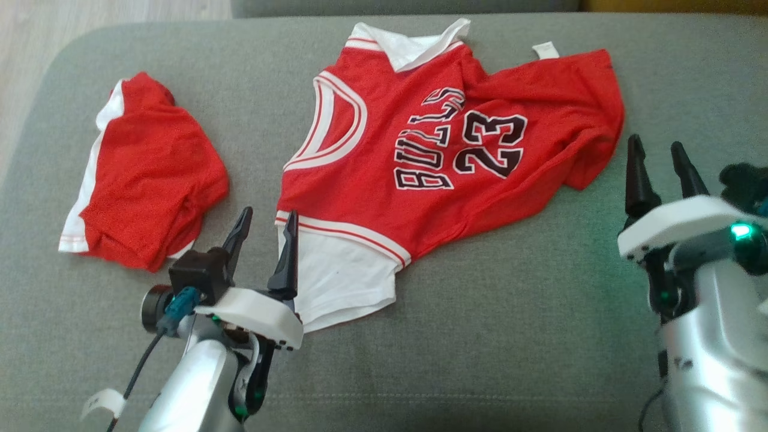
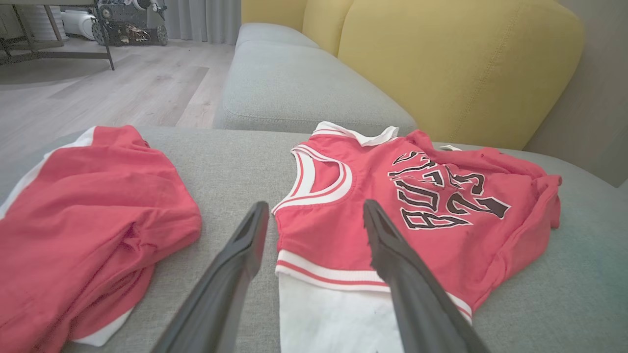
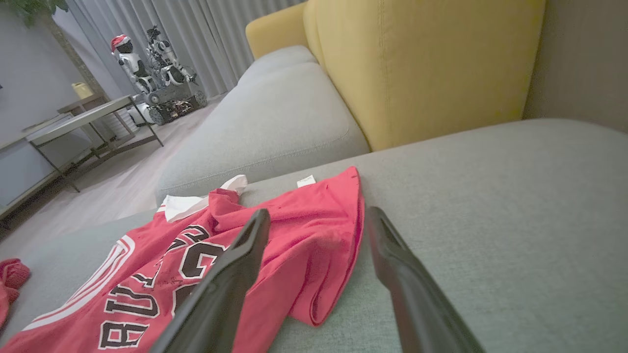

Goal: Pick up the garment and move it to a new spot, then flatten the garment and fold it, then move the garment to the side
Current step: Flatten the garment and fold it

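Note:
The garment point(image 1: 420, 138), a red jersey with white trim and black "BULLS 23" lettering, lies spread and slightly rumpled on the grey sofa cushion point(image 1: 480, 336), with a white sleeve at its near left corner. My left gripper point(image 1: 269, 213) hovers open just at that white sleeve, holding nothing. In the left wrist view the left gripper point(image 2: 315, 206) straddles the edge of the jersey point(image 2: 441, 235) from above. My right gripper point(image 1: 655, 144) stands open beside the jersey's right hem. In the right wrist view the right gripper point(image 3: 319, 212) frames that hem of the jersey point(image 3: 304, 235).
A second red and white garment point(image 1: 150, 174) lies folded on the cushion's left part. The cushion's rounded left edge drops to a wooden floor point(image 1: 90, 12). A yellow backrest point(image 2: 441, 63) rises behind. Bare grey cushion stretches along the front and right.

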Tool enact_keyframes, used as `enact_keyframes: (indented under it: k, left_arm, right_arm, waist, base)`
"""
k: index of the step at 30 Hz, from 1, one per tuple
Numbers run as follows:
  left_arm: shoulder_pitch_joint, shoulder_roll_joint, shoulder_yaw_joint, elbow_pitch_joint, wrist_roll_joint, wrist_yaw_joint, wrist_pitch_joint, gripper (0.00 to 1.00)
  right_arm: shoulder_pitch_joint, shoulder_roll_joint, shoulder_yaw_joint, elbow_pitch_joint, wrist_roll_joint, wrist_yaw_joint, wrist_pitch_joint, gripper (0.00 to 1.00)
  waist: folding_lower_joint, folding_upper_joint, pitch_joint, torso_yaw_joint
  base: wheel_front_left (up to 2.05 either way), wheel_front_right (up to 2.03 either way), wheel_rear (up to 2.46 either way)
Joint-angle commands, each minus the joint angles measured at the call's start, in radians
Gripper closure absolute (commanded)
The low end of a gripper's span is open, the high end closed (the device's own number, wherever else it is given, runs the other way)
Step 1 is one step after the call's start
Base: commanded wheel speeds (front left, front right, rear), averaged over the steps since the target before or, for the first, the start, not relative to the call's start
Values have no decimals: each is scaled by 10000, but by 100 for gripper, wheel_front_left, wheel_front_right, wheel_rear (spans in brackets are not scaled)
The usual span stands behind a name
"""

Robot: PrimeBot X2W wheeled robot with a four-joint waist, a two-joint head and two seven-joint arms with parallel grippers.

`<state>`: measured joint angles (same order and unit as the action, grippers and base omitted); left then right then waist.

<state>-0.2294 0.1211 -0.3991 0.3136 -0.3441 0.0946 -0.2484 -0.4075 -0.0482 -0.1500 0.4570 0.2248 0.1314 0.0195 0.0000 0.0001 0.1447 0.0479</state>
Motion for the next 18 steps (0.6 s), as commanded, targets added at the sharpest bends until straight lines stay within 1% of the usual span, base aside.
enact_keyframes:
  k: [1,4,7,18]
  left_arm:
    - [-545,43,407,-341,62,-78,-130,0]
    - [-624,-22,431,-343,135,-153,-131,0]
    - [-687,-82,446,-320,206,-231,-132,0]
    - [-896,-269,524,-250,450,-468,-133,0]
  right_arm:
    - [-466,-20,134,-112,170,-7,76,0]
    - [-1131,-20,-199,730,399,-7,325,0]
    - [-1734,-20,-467,1505,379,-7,388,0]
    - [-3159,-20,-763,3523,-175,-7,-7,0]
  waist:
    - [0,-1,162,82]
    - [0,-1,351,159]
    - [0,-1,513,215]
    - [0,-1,1093,389]
  base:
    - [0,0,0]
    - [0,0,0]
    - [0,0,0]
    - [0,0,0]
